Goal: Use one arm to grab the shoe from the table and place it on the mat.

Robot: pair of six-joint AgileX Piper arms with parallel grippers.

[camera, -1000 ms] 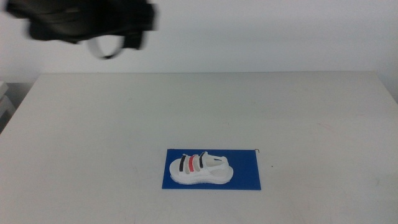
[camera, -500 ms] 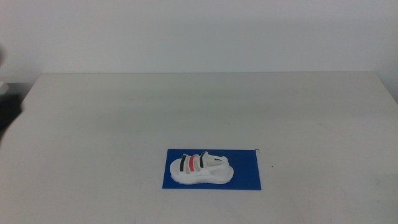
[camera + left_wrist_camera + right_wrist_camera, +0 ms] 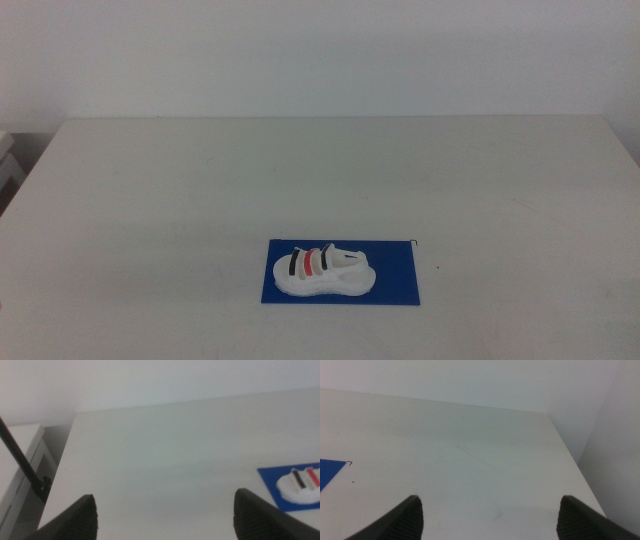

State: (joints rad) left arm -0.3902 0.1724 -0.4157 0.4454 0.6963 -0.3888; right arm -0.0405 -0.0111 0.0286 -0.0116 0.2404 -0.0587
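The white shoe (image 3: 323,271) with black and red straps lies on its sole on the dark blue mat (image 3: 395,280), near the front middle of the table (image 3: 200,180). No arm shows in the middle view. In the left wrist view, my left gripper (image 3: 165,512) stands open and empty, held over the table's left side, with the shoe (image 3: 301,484) and a corner of the mat (image 3: 272,482) off at a distance. My right gripper (image 3: 487,515) is open and empty too, over the table's right part, and a corner of the mat (image 3: 329,472) shows far from it.
A white cabinet (image 3: 20,467) and a thin black rod (image 3: 22,462) stand beside the table's left edge. The table's right edge (image 3: 570,455) runs close to a pale wall.
The dark arm that was blurred at the upper left a second ago has swung out of the middle view. The shoe and mat have not moved.
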